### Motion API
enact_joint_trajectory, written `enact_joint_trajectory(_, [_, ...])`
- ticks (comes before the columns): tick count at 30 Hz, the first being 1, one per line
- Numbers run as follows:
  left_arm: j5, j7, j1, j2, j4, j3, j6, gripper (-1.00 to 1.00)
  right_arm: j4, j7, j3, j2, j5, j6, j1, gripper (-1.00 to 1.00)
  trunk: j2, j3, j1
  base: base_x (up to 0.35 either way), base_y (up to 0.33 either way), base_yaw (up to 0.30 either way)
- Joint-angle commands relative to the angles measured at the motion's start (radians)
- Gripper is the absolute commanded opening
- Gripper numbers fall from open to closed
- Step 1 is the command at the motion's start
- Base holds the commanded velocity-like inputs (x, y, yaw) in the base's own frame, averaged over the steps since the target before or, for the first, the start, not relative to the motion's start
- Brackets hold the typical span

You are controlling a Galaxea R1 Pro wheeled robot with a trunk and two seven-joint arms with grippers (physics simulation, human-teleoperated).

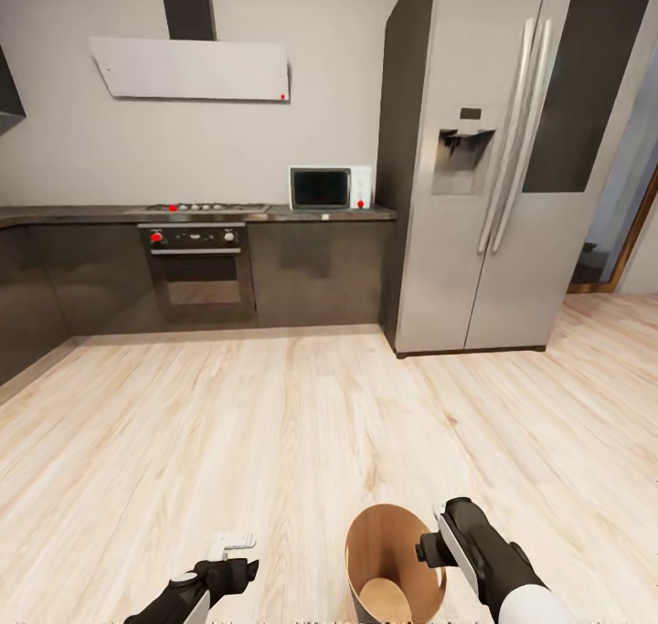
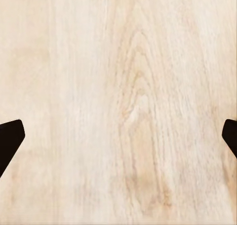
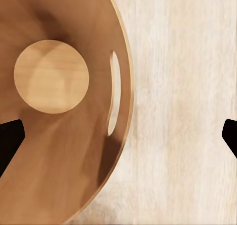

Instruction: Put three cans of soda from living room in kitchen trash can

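Observation:
The tash can (image 1: 388, 551) stands on the wood floor just in front of me, grey outside and tan inside. In the right wrist view its tan wall (image 3: 74, 151) and bare round bottom show, with a slot handle near the rim. My right gripper (image 1: 435, 542) hangs beside the can's right rim, above it, open (image 3: 118, 141) and holding nothing. My left gripper (image 1: 233, 555) hovers over bare floor to the can's left, also open (image 2: 118, 141) and empty. The three can of soda are out of view.
This is the kitchen. A silver double-door fridge (image 1: 493, 167) stands ahead to the right. A dark counter with an oven (image 1: 196, 268) and a microwave (image 1: 329, 187) runs along the back wall. A doorway (image 1: 631, 240) opens at far right. Light wood floor (image 1: 274, 423) lies between.

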Motion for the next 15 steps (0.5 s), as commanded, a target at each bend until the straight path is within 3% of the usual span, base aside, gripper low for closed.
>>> enact_joint_trajectory(1, [0.000, 0.000, 0.000, 0.000, 0.000, 0.000, 0.000, 1.00, 0.000, 0.000, 0.000, 0.000, 0.000, 0.000, 0.000, 1.00, 0.000, -0.004, 0.000, 0.000, 0.000, 0.000])
enact_joint_trajectory(15, [0.000, 0.000, 0.000, 0.000, 0.000, -0.001, -0.001, 1.00, 0.005, 0.000, 0.000, -0.002, 0.002, -0.057, 0.000, 1.00, -0.004, -0.058, 0.007, 0.000, 0.000, 0.000])
